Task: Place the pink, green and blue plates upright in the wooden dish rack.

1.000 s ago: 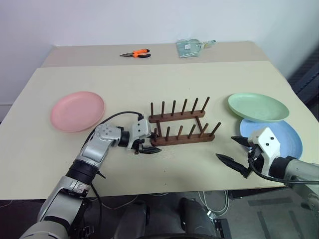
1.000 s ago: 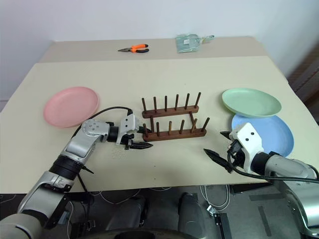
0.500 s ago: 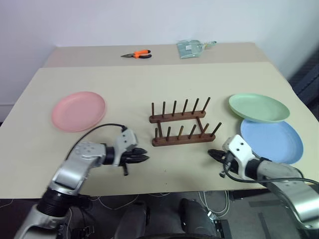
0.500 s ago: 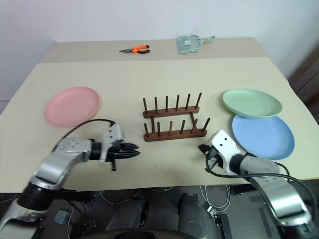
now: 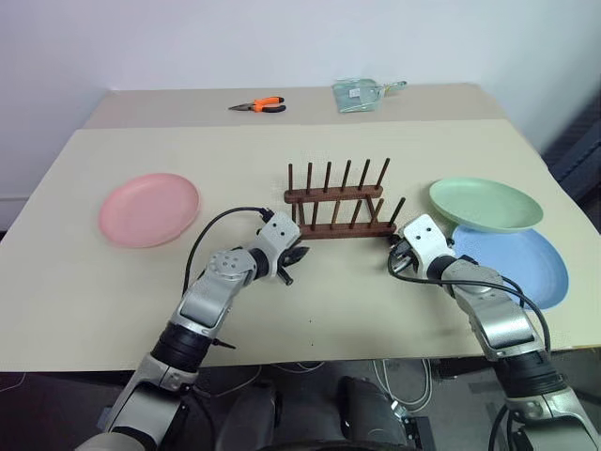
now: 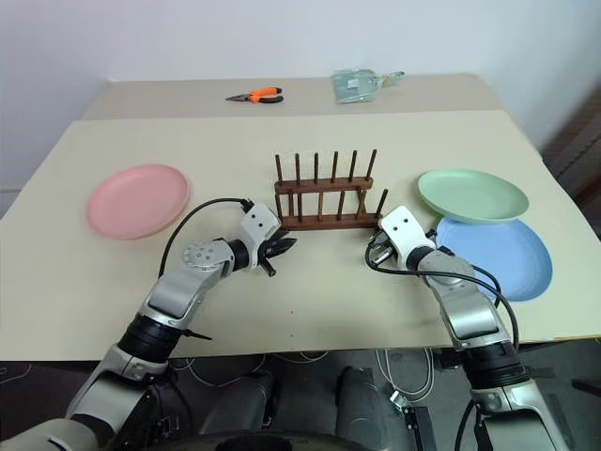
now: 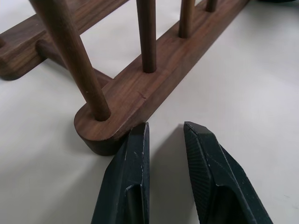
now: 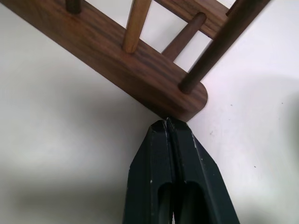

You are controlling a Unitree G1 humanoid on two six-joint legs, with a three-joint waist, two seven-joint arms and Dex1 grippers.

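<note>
Head views: the small dark brown wooden peg rack (image 5: pixel 338 209) stands mid-tabletop (image 5: pixel 310 291), empty. The salmon pink round plate (image 5: pixel 148 209) lies left; the mint green plate (image 5: pixel 485 203) and light blue plate (image 5: pixel 516 263) lie right.

Left wrist view: the left hand (image 7: pixel 164 132), narrowly parted, holds nothing and touches the rack's end.

Right wrist view: the right hand (image 8: pixel 167 124), closed and empty, presses the other end.

Judged: positioning the rack; next, grasp a plate. No writing legible.

We see two arms in silver-grey metal segments with darker joints, each ending in a white block-shaped wrist housing. A black cable loops out from each forearm and runs to its wrist housing. The left gripper (image 7: pixel 163 135) and the right gripper (image 8: pixel 167 126) each carry two black tapered fingers (image 7: pixel 205 163) with a fine ribbed texture on their faces.
</note>
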